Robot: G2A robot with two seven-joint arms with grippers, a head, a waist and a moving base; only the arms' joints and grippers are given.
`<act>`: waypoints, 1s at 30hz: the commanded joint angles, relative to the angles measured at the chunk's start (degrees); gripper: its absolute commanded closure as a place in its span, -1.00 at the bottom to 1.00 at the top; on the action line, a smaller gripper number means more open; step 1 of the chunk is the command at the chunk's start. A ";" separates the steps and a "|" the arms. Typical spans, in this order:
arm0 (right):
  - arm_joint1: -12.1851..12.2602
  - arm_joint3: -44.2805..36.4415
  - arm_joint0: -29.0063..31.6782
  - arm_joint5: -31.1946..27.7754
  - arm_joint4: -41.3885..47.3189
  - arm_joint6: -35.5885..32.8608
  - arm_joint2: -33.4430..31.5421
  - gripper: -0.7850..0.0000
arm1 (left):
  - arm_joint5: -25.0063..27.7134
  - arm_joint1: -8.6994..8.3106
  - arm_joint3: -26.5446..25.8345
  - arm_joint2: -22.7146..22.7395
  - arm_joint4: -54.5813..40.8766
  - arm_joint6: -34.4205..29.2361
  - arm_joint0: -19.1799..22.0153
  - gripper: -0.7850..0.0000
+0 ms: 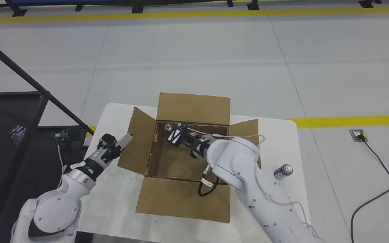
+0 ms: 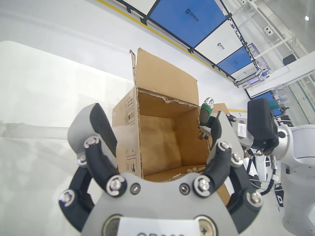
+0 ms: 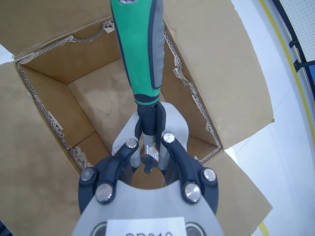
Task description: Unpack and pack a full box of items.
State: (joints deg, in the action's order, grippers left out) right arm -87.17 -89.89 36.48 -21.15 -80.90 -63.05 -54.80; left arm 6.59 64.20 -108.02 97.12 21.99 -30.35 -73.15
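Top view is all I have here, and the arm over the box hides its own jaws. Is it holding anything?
Observer: Yes. The right gripper has its jaws shut on a green-handled tool, clamped at the dark neck next to the handle.
Operator: Is anything lying in the box under it?
Observer: The part of the box floor that shows in the right wrist view is bare cardboard. The gripper hides the rest.
Operator: And the other arm's jaws?
Observer: The left gripper has its jaws wide open, gripping nothing, and faces the box from outside.
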 commanded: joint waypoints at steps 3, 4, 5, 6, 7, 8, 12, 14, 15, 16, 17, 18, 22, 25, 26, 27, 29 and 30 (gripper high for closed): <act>0.00 0.00 0.00 0.00 0.00 0.00 0.00 1.00 | 0.00 0.00 0.00 0.00 0.00 0.00 0.00 -1.00; 0.00 0.00 0.00 0.00 0.00 0.00 0.00 1.00 | 0.00 0.00 0.00 0.00 0.00 0.00 0.00 -1.00; 0.00 0.00 0.00 0.00 0.00 0.00 0.00 1.00 | 0.00 0.00 0.00 0.00 0.00 0.00 0.00 -1.00; 0.00 0.00 0.00 0.00 0.00 0.00 0.00 1.00 | 0.00 0.00 0.00 0.00 0.00 0.00 0.00 -1.00; 0.02 0.10 0.20 0.18 -0.07 0.30 -0.07 1.00 | 0.00 0.00 0.00 0.00 0.00 0.00 0.00 -1.00; 0.07 0.27 0.70 0.30 -0.29 1.27 -0.13 1.00 | 0.00 0.00 0.00 0.00 0.00 0.00 0.00 -1.00; 0.23 -2.15 1.54 1.69 1.01 2.55 -1.85 1.00 | 0.00 0.00 0.00 0.00 0.00 0.00 0.00 -1.00; 0.49 -5.75 2.83 3.16 1.43 1.98 -3.58 1.00 | 0.00 0.00 0.00 0.00 0.00 0.00 0.00 -1.00; 0.67 -7.95 3.79 3.59 1.61 1.54 -4.49 1.00 | 0.00 0.00 0.00 0.00 0.00 0.00 0.00 -1.00; 0.88 -10.55 4.90 3.94 1.94 1.00 -5.61 1.00 | 0.00 0.00 0.00 0.00 0.00 0.00 0.00 -1.00; 1.12 -13.02 6.14 4.15 2.15 0.28 -6.73 1.00 | 0.00 0.00 0.00 0.00 0.00 0.00 0.00 -1.00; 1.36 -15.88 7.58 4.57 2.58 -0.16 -8.06 1.00 | 0.00 0.00 0.00 0.00 0.00 0.00 0.00 -1.00; 2.33 -26.21 14.18 5.88 5.80 -1.16 -14.49 1.00 | 0.00 0.00 0.00 0.00 0.00 0.00 0.00 -1.00; 3.06 -31.90 19.15 6.31 8.94 -1.40 -20.34 1.00 | 0.00 0.00 0.00 0.00 0.00 0.00 0.00 -1.00; 3.29 -33.28 20.61 6.66 9.64 -1.51 -22.54 1.00 | 0.00 0.00 0.00 0.00 0.00 0.00 0.00 -1.00; 3.43 -34.08 21.51 6.72 10.17 -1.52 -23.77 1.00 | 0.00 0.00 0.00 0.00 0.00 0.00 0.00 -1.00; 3.88 -36.09 24.51 7.42 12.41 -1.43 -28.48 1.00 | 0.00 0.00 0.00 0.00 0.00 0.00 0.00 -1.00; 4.07 -36.70 25.62 7.49 13.39 -1.38 -30.48 1.00 | 0.00 0.00 0.00 0.00 0.00 0.00 0.00 -1.00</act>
State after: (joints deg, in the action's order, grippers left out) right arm -83.34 -125.85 60.59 -13.81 -68.90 -64.51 -82.34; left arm 6.59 64.20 -108.02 97.12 21.99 -30.35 -73.15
